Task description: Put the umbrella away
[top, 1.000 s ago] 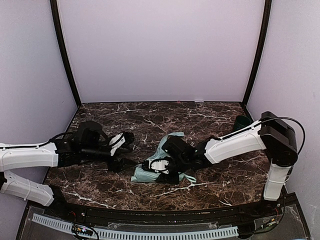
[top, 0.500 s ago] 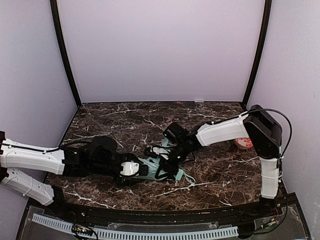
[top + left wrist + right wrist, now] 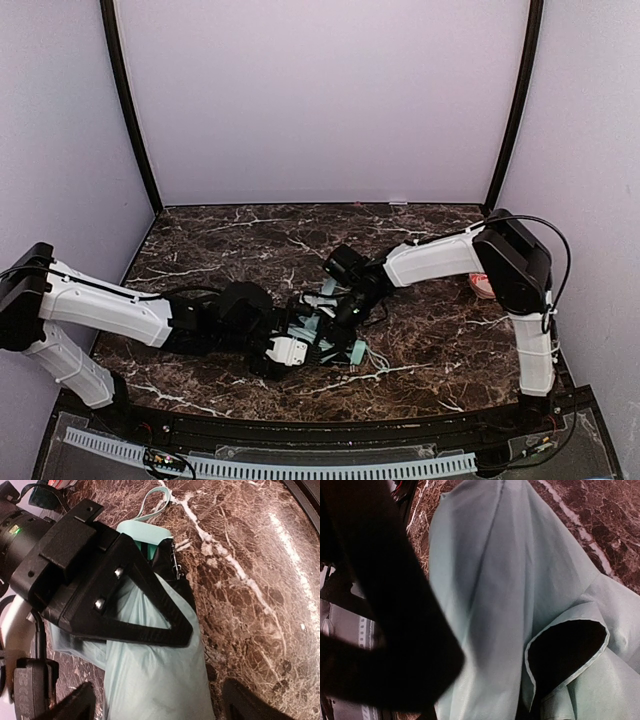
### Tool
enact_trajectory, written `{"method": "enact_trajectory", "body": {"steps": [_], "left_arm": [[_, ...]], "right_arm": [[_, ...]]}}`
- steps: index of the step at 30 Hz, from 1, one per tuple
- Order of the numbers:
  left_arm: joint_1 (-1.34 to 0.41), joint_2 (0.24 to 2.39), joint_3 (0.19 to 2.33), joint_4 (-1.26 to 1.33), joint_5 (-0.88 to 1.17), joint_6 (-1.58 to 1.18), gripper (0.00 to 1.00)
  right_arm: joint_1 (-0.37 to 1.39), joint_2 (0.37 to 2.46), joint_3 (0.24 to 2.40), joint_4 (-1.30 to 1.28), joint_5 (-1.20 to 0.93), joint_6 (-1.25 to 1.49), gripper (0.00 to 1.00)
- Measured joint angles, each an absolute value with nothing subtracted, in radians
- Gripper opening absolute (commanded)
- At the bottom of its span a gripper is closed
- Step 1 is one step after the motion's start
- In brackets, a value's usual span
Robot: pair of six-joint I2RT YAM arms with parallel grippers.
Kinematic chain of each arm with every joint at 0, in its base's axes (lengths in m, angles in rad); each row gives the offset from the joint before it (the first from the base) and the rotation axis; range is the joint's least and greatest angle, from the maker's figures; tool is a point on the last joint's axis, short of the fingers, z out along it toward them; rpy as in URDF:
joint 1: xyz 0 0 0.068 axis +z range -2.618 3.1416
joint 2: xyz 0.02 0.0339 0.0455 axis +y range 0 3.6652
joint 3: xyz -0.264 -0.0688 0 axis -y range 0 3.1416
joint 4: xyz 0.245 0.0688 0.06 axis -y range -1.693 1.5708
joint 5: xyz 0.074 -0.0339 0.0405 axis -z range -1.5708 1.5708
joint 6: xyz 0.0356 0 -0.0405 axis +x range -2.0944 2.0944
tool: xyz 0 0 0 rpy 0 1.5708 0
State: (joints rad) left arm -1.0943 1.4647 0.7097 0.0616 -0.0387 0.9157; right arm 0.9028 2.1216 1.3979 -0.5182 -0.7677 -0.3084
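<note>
The umbrella lies folded on the marble table, pale mint fabric with a black underside, its thin cord trailing right. My left gripper comes in from the left and stands open. In the left wrist view its fingertips straddle the umbrella with a gap on each side, below the right gripper. My right gripper reaches in from the right and is shut on the fabric; its black finger presses across the canopy. The right wrist view is filled by mint folds of the umbrella.
An orange-and-white bowl sits at the right side, partly behind the right arm. Lilac walls close the back and sides. A black rail runs along the table's near edge.
My left arm has swung from the left side in to the umbrella and its jaws have widened around it. The right arm drew back slightly, uncovering the bowl.
</note>
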Motion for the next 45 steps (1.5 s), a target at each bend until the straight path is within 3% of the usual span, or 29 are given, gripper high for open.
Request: {"method": "enact_trajectory", "body": {"steps": [12,18,23,26,32,36,38,45], "left_arm": [[-1.076,1.618,0.757,0.087,-0.11,0.92,0.94],[-1.057,1.67,0.812,0.054,-0.068,0.871,0.82],[-1.051,1.702,0.853,0.007,-0.036,0.836,0.66],[-1.046,1.71,0.865,-0.019,-0.007,0.813,0.61],[-1.022,1.741,0.923,-0.101,0.067,0.785,0.5],[-0.999,1.782,0.987,-0.176,0.136,0.77,0.45],[-0.989,1.804,1.023,-0.206,0.17,0.761,0.43],[-0.966,1.857,1.084,-0.279,0.299,0.691,0.36]], "right_arm": [[0.902,2.149,1.444,-0.581,-0.786,-0.327,0.18],[0.893,2.151,1.446,-0.586,-0.794,-0.321,0.22],[0.89,2.151,1.445,-0.594,-0.796,-0.324,0.38],[0.887,2.151,1.445,-0.601,-0.795,-0.318,0.5],[0.878,2.125,1.412,-0.577,-0.805,-0.282,0.63],[0.842,2.08,1.351,-0.541,-0.785,-0.249,0.82],[0.821,2.043,1.315,-0.526,-0.778,-0.227,0.98],[0.778,1.911,1.206,-0.463,-0.657,-0.199,1.0]]}}
